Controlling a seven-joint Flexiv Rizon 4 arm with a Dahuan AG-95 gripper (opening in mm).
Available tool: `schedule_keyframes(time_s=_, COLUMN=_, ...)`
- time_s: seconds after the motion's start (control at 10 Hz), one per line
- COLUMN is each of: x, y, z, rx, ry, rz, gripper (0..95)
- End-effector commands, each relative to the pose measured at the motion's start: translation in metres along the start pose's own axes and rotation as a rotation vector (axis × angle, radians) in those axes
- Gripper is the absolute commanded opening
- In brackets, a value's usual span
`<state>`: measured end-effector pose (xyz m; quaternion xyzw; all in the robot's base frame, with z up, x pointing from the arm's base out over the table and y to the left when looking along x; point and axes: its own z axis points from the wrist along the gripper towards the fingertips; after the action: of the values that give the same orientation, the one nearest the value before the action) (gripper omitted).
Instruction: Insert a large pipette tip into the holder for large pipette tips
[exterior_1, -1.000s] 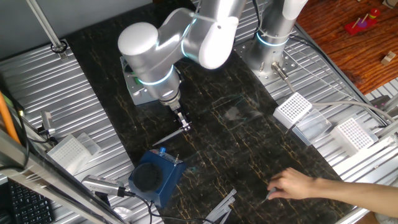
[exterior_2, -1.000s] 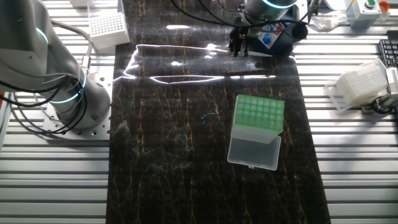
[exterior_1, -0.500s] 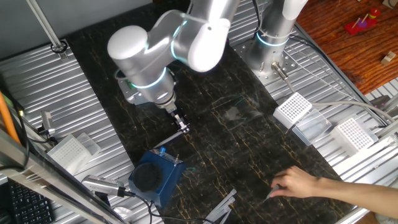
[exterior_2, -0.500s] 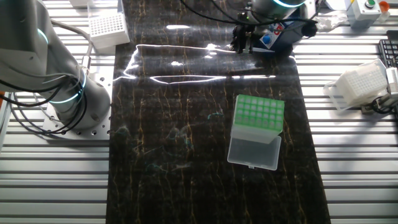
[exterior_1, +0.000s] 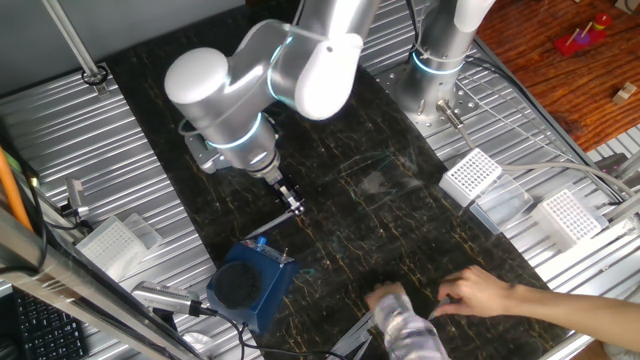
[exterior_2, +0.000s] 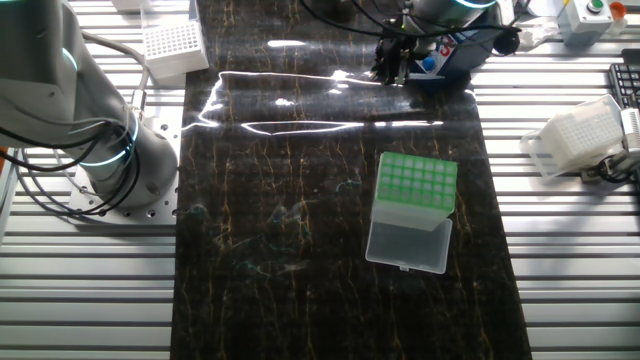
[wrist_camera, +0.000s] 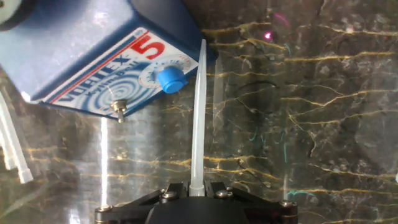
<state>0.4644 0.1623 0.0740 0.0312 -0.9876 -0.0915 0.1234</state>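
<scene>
Dark marbled mat (exterior_2: 300, 200) on ribbed metal table (exterior_2: 90, 290); green-topped holder (exterior_2: 412, 210), blue block (exterior_1: 250, 283) on mat.

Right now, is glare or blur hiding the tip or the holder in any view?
Hand view: large pipette tip sharp in the gripper, faint reflections on the table. The other fixed view: white glare streaks at the far end, green-topped holder clear of them. One fixed view: holder not discernible.
</scene>
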Motion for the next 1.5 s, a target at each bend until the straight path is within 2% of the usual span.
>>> schedule_keyframes(time_s=0.1, x=0.0101, y=-0.0104, z=0.0058, rx=0.01, ry=-0.091, rz=0.063, gripper=0.0)
schedule_keyframes(time_s=0.4, x=0.0102, y=-0.0105, z=0.0058, rx=-0.013, ry=-0.086, rz=0.058, gripper=0.0)
schedule_keyframes(time_s=0.6, x=0.0099, y=-0.0102, z=0.0056, rx=0.009, ry=-0.086, rz=0.021, gripper=0.0)
schedule_keyframes(time_s=0.7, x=0.0096, y=-0.0099, z=0.0053, rx=0.034, ry=-0.105, rz=0.014, gripper=0.0)
schedule_keyframes(time_s=0.8, x=0.0095, y=-0.01, z=0.0054, rx=0.04, ry=-0.127, rz=0.018, gripper=0.0)
schedule_keyframes(time_s=1.1, x=0.0092, y=-0.0101, z=0.0056, rx=0.07, ry=-0.228, rz=0.03, gripper=0.0)
schedule_keyframes(time_s=1.2, x=0.0092, y=-0.0101, z=0.0056, rx=0.08, ry=-0.244, rz=0.031, gripper=0.0)
schedule_keyframes(time_s=1.3, x=0.0091, y=-0.0101, z=0.0059, rx=0.082, ry=-0.237, rz=0.036, gripper=0.0)
schedule_keyframes(time_s=1.4, x=0.0088, y=-0.0103, z=0.0062, rx=0.076, ry=-0.183, rz=0.045, gripper=0.0)
schedule_keyframes(time_s=1.5, x=0.0084, y=-0.0106, z=0.0069, rx=0.061, ry=-0.101, rz=0.053, gripper=0.0)
